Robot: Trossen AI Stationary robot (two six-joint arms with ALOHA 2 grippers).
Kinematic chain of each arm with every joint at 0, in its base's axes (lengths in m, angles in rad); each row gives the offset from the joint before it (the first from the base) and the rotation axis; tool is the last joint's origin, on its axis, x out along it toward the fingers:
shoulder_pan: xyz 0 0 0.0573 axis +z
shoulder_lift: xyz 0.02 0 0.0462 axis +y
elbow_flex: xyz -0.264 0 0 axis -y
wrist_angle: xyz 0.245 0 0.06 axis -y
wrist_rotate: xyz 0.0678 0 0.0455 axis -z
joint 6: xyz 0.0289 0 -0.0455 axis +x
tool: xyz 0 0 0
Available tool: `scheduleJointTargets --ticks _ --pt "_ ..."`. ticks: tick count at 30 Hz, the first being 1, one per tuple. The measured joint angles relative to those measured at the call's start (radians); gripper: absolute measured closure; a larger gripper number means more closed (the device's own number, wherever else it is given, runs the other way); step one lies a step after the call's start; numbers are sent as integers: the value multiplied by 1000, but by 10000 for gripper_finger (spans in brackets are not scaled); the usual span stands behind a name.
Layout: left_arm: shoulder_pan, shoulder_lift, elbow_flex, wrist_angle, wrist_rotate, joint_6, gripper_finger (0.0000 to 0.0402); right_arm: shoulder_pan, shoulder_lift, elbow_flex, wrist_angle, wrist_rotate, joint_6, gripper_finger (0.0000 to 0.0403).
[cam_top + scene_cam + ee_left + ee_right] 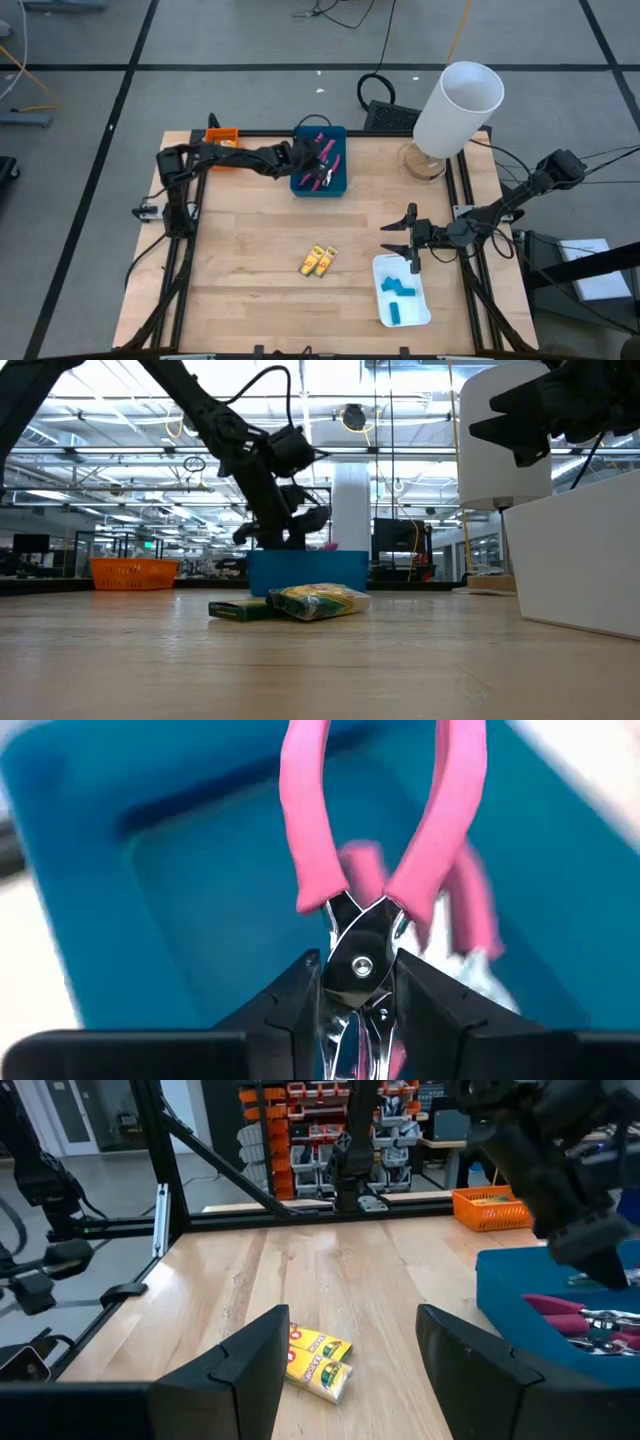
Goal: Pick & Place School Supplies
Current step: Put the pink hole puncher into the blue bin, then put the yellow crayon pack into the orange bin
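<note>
Left gripper (360,1020) over the blue tray (335,186), clenched on pink-handled pliers (375,850), right gripper (411,240) released, half open, well apart from that tray

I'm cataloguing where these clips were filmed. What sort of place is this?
Probably a large industrial lab or workshop: exposed ceiling trusses with strip lights, shelving with orange storage bins, and a frame-mounted wooden workbench.

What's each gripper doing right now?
Left gripper: shut on pink-handled pliers over the blue tray.
Right gripper: open, empty, by the white tray.
</note>
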Motion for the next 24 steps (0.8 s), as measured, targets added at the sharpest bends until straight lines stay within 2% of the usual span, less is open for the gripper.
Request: scheduleJointTargets --ticks 14,20,24 --pt "7 -3 1 -1 11 24 212 0 0 0 0 0 0 193" --pt "-20 -121 1 -45 198 26 203 0 0 0 1 0 0 193" --pt "-124 -203 1 -83 258 39 209 0 0 0 1 0 -1 193"
